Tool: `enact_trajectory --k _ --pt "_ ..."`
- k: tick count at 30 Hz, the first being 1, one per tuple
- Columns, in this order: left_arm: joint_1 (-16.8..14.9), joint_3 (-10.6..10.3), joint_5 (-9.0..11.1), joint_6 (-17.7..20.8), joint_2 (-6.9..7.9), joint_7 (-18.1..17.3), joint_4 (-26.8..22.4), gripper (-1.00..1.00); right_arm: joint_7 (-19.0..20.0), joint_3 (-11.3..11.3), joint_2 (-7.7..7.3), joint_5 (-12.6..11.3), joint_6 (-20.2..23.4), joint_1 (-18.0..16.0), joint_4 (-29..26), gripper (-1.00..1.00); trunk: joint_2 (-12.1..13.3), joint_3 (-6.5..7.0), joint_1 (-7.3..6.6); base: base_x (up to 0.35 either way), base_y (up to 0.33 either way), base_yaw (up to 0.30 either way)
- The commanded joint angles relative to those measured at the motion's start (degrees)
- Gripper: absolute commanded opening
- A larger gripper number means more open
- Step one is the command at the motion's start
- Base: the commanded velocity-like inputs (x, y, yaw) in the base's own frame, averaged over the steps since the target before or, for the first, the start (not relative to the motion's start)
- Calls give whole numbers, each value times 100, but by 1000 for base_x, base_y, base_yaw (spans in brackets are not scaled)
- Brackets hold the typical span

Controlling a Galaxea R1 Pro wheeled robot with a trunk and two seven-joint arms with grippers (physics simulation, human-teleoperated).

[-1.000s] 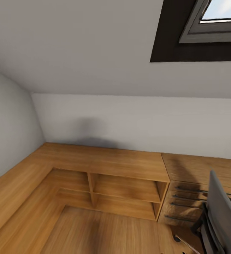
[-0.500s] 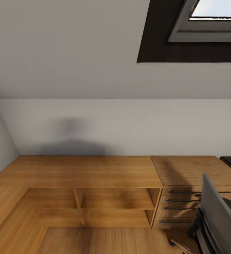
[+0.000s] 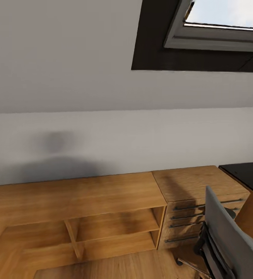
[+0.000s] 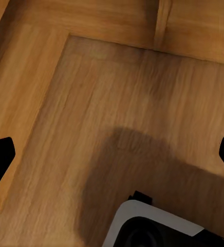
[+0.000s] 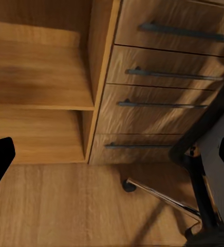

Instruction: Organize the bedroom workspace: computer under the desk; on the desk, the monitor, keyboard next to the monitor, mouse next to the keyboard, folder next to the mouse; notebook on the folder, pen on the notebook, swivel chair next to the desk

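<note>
The robot looks to be still travelling, nothing yet visibly arranged: the chair (image 3: 229, 236) stands by wooden drawers (image 3: 196, 217), the black surface (image 3: 247, 176) just beyond, and both grippers (image 4: 112, 154) (image 5: 112, 154) hang spread and empty.

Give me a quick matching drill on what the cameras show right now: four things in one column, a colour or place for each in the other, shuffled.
Things:
1. swivel chair
2. desk
3. drawer unit
4. skylight

Descriptions:
A. glossy black top at the head view's right edge
B. set in the sloped ceiling, upper right
C. grey back, in front of the wooden drawers
D. light wood with long dark bar handles

Pairs: 1-C, 2-A, 3-D, 4-B
</note>
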Motion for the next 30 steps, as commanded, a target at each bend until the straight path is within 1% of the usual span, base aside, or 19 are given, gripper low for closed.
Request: enact_trajectory --k 1,10,12,13,16,20,30 --pt "2 -6 39 -8 -1 2 -13 100 -56 48 -2 -1 0 -3 -8 100 -12 -8 4 1 160 -298" --pt "2 -10 34 -9 -1 -6 -12 100 -53 48 -2 3 1 -3 -8 100 -12 22 4 0 311 -298" --pt "2 -32 32 -9 -1 -6 -11 100 -52 48 -2 0 10 -3 -8 100 -12 29 4 0 336 -298" --pt "2 -81 31 -9 -1 -5 -12 100 -52 48 -2 2 35 -3 -8 100 -12 33 4 0 337 -298" --pt "2 -140 34 -9 -1 -2 -11 100 -52 48 -2 3 56 -3 -8 100 -12 43 4 0 277 -298" --pt "2 -170 38 -9 -1 1 -12 100 -52 48 -2 2 68 -3 -8 100 -12 56 4 0 113 -298" --pt "2 -178 39 -9 -1 2 -11 100 -52 48 -2 3 71 -3 -8 100 -12 91 4 0 13 -298"
